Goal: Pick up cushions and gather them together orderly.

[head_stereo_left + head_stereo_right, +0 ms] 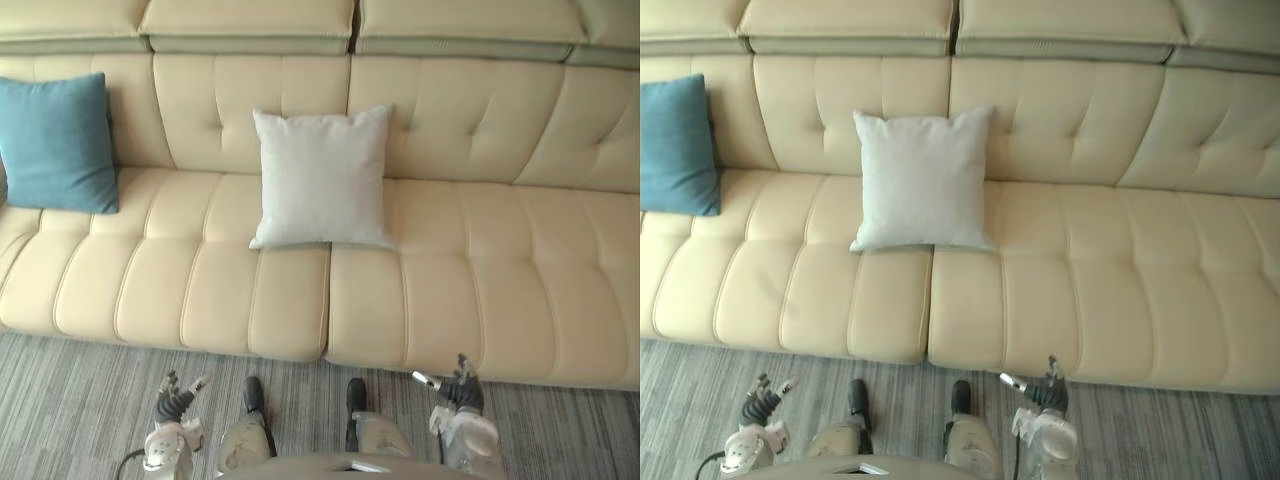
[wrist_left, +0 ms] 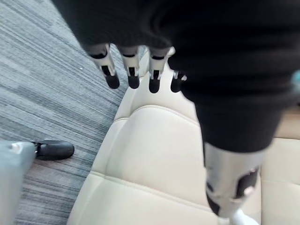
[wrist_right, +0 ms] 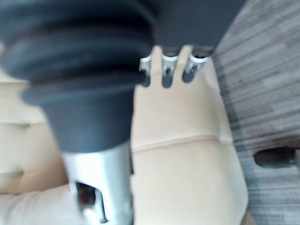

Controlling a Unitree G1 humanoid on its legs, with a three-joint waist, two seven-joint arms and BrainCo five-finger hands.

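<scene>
The white cushion (image 1: pixel 322 178) is leaning at the middle of the sofa (image 1: pixel 470 270), the blue cushion (image 1: pixel 55 143) at its left end, while the left hand (image 1: pixel 175 400) and right hand (image 1: pixel 458 388) are hanging before it, fingers loosely spread.

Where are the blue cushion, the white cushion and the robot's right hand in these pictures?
blue cushion (image 1: pixel 55 140), left eye view, middle of its front face.
white cushion (image 1: pixel 322 178), left eye view, middle of its front face.
right hand (image 1: pixel 460 390), left eye view, the dark cover on its back.

Bright, even light over the sofa (image 1: pixel 450 270); a thin soft shadow lines the white cushion (image 1: pixel 322 177) at its lower edge
</scene>
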